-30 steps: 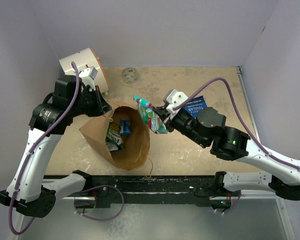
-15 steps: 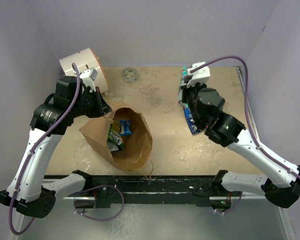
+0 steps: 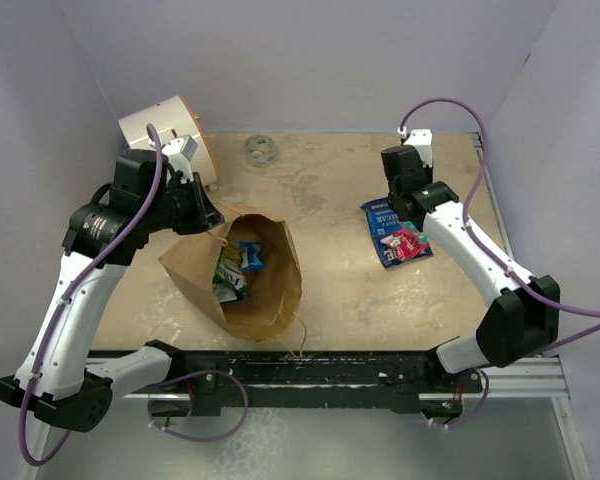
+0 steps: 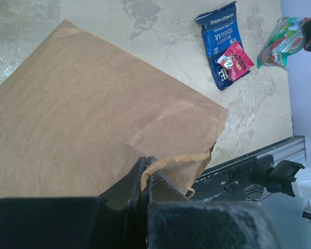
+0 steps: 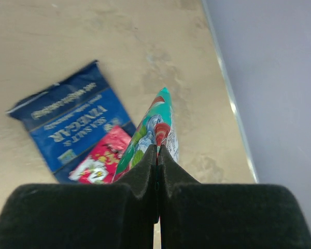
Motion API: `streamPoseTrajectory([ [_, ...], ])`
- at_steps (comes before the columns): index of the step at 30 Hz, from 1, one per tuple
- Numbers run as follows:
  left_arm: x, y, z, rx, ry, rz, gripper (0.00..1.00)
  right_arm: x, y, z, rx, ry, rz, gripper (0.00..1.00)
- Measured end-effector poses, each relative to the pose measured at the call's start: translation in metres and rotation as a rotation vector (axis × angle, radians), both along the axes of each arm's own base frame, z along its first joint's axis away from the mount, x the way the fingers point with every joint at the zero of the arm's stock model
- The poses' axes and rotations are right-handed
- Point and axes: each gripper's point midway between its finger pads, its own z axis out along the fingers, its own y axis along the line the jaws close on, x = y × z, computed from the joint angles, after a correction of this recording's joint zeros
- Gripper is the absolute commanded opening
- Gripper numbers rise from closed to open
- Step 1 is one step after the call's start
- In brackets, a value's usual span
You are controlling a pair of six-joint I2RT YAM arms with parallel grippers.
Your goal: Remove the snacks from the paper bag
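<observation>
The table [image 3: 330,200] is lit brightly and evenly from above. Only soft, faint shadows are cast, and the inside of the paper bag [image 3: 270,290] is slightly shaded. The overhead view is rendered sharp. In both wrist views the black fingers [image 4: 125,189] [image 5: 140,176] are blurred, and the teal packet [image 5: 158,124] is softened near them.

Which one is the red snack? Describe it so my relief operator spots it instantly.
Find the brown paper bag, then look right to the blue packet lying flat. The red packet lies on its right edge: smaller, and bright red, unlike the teal packet held in the right end effector.
</observation>
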Motion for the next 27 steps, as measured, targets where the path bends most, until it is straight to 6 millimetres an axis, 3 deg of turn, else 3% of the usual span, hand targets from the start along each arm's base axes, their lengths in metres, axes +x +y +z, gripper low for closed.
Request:
streamPoseTrajectory([
  [4, 0.003, -0.001, -0.002, 0.004, 0.012, -0.001, 0.0, -0.004, -0.035, -0.012, -0.063, 0.08, -0.045, 0.0],
  [7, 0.004, -0.002, -0.002, 0.004, 0.015, -0.004, 0.0, -0.002, -0.043, -0.02, -0.115, 0.135, -0.036, 0.0],
  [13, 0.005, -0.003, 0.001, 0.001, 0.007, -0.008, 0.0, 0.005, -0.041, -0.057, -0.21, 0.278, 0.009, 0.0],
  [17, 0.005, -0.003, 0.002, 0.0, 0.005, -0.008, 0.0, 0.009, -0.038, -0.068, -0.239, 0.317, 0.033, 0.0],
  [21, 0.005, -0.003, 0.002, 0.0, 0.006, -0.007, 0.0, 0.013, -0.032, -0.078, -0.263, 0.343, 0.059, 0.0],
  [27, 0.003, -0.002, 0.001, 0.004, 0.014, -0.006, 0.0, 0.017, -0.012, -0.111, -0.305, 0.424, 0.118, 0.0],
])
